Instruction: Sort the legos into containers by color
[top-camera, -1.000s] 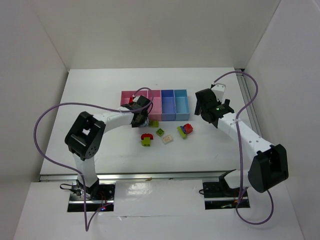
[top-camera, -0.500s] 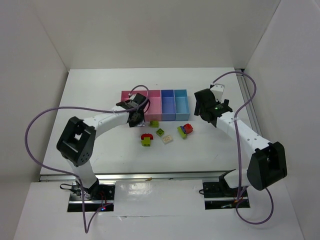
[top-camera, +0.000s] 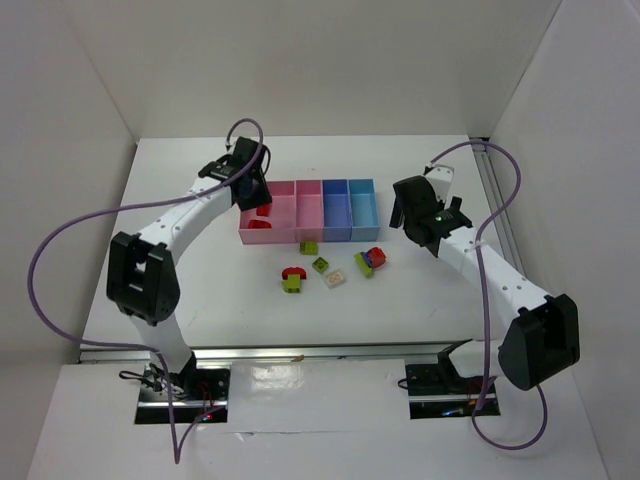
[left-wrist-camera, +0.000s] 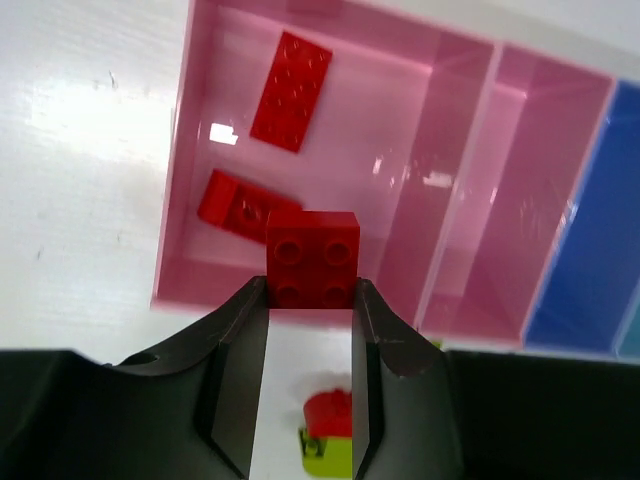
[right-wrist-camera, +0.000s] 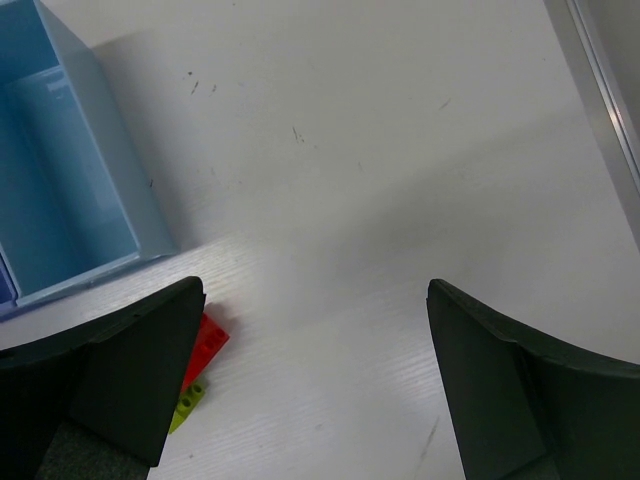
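Over the leftmost pink rectangular plastic bin (left-wrist-camera: 400, 140), the left end effector (left-wrist-camera: 310, 292) clamps a red square studded plastic brick (left-wrist-camera: 312, 245); the right end effector (right-wrist-camera: 316, 380) stands open above the worktop (right-wrist-camera: 400, 150).

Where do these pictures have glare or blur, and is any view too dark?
Left wrist view: bright glare on the table beside the pink bin, small highlights on its floor; the held red brick is sharp. Right wrist view: the fingers of the right hand are dark and soft, the table evenly lit. Top view: even light, not dark.
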